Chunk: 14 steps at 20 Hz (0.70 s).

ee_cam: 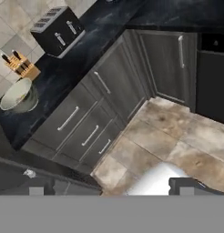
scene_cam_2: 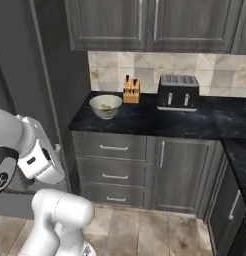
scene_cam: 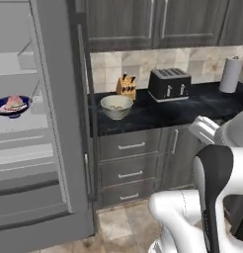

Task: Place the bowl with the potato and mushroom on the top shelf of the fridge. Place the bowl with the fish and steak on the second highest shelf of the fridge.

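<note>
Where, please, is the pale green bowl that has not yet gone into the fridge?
The pale green bowl sits on the black stone counter, near its left end beside the open fridge door, just in front of the wooden knife block.

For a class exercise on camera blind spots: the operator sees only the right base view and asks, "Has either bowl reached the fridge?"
Observer: Yes. The left base view shows a blue bowl with the steak in it, resting on a shelf inside the fridge.
Operator: Is the fridge shut?
Observer: No. Its door stands open, just left of the counter where the cream bowl sits.
</note>
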Available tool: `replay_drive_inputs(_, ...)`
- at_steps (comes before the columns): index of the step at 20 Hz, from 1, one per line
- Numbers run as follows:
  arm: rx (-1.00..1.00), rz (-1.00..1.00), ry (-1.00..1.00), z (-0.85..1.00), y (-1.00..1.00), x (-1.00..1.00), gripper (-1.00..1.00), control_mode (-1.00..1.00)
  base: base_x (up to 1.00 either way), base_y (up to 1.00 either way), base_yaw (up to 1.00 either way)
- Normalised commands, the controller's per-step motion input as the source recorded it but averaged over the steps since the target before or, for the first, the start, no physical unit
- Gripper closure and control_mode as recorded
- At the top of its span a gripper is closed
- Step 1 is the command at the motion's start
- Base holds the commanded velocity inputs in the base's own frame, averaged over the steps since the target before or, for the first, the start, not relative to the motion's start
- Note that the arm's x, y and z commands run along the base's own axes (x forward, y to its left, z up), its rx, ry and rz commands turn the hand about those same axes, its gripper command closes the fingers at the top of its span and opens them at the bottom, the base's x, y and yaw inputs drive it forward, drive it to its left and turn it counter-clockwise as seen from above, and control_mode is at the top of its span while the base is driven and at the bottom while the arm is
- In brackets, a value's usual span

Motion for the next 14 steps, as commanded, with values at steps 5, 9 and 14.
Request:
replay_drive_inputs(5, 0.0, 0.0, 0.0, 0.0, 0.0, 0.0, -1.0, 1.0, 1.0, -0.81, 0.12)
replay_drive_inputs(9, 0.0, 0.0, 0.0, 0.0, 0.0, 0.0, -1.0, 1.0, 0.99, 0.27, 0.29)
replay_drive_inputs(14, 0.0, 0.0, 0.0, 0.0, 0.0, 0.0, -1.0, 1.0, 0.82, 0.31, 0.24)
